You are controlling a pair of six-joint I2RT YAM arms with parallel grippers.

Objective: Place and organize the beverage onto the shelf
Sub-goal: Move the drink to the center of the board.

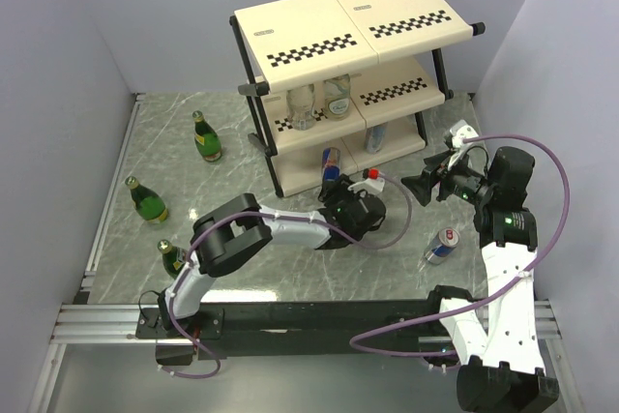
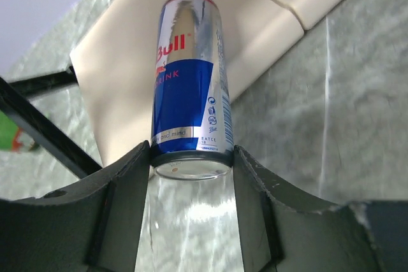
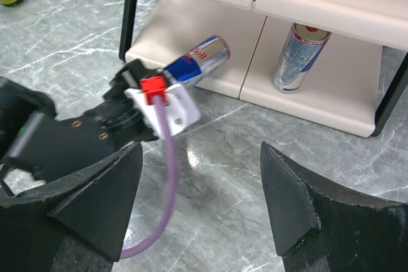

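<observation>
Your left hand (image 2: 191, 165) is closed on only the base of the slim silver-and-blue can (image 2: 189, 74), which leans tilted over the near lip of the bottom tier of the cream-panelled, black-framed shelf (image 1: 300, 36). With so short a hold it may slip or swing as you stand it up, or knock the tier above. A second can (image 3: 298, 50) stands on that tier to its right and a black frame post (image 3: 129, 17) is close on its left, while your right hand (image 3: 201, 202) hangs wide open and empty near a third can (image 1: 441, 246) on the marble counter (image 1: 368, 278), and three green glass bottles (image 1: 205, 137) wait well to the left.
</observation>
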